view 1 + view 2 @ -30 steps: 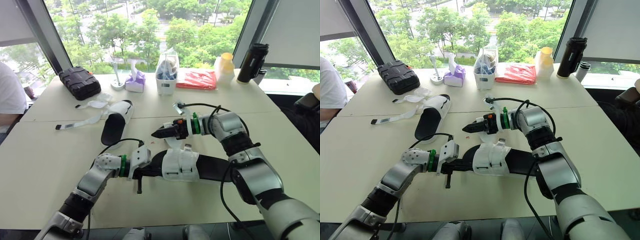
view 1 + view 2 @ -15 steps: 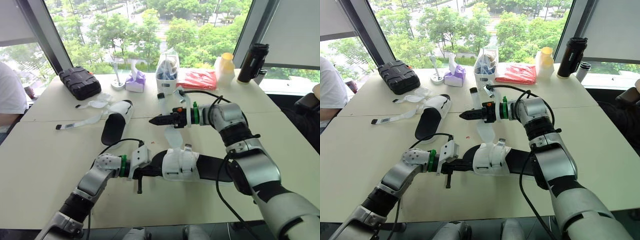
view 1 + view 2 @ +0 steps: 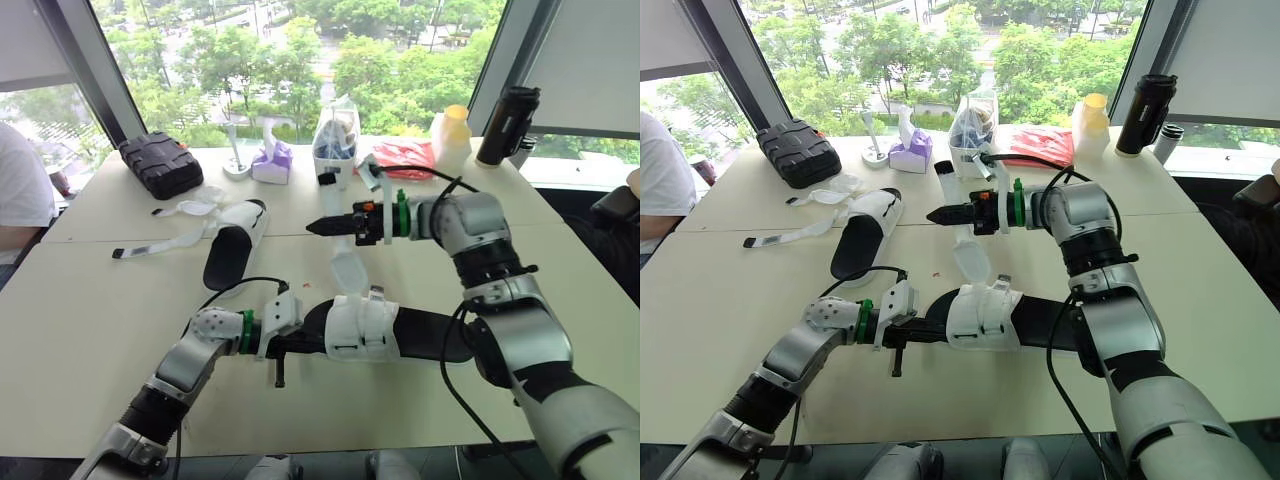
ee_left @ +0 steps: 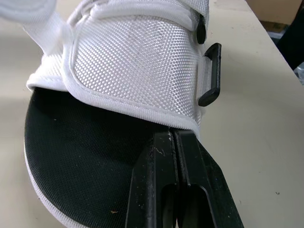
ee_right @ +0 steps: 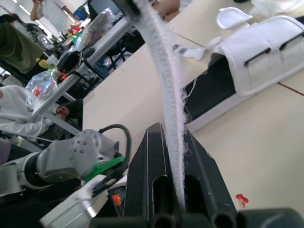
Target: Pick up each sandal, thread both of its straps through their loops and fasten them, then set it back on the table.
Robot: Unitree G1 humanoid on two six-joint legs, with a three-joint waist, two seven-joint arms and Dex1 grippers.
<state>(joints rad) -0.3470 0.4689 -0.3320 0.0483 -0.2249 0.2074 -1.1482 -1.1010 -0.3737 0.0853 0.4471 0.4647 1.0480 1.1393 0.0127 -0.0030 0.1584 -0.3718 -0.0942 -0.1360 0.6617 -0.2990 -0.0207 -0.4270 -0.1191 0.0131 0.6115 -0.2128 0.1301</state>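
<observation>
Right gripper: clamped on strap, centre frame.
Left gripper: pinching sandal toe.
Advice: pull strap taut toward loop.

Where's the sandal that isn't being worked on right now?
In the left eye view, the spare sandal lies left on the table, between the black case and the left pincer.

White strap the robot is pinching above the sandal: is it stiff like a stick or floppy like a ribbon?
Probably floppy: the white woven fabric strap bends and sags below the right end effector pinching it. Likely light, since that small pinch holds it up. Its fuzzy edge may keep it from slipping.
</observation>
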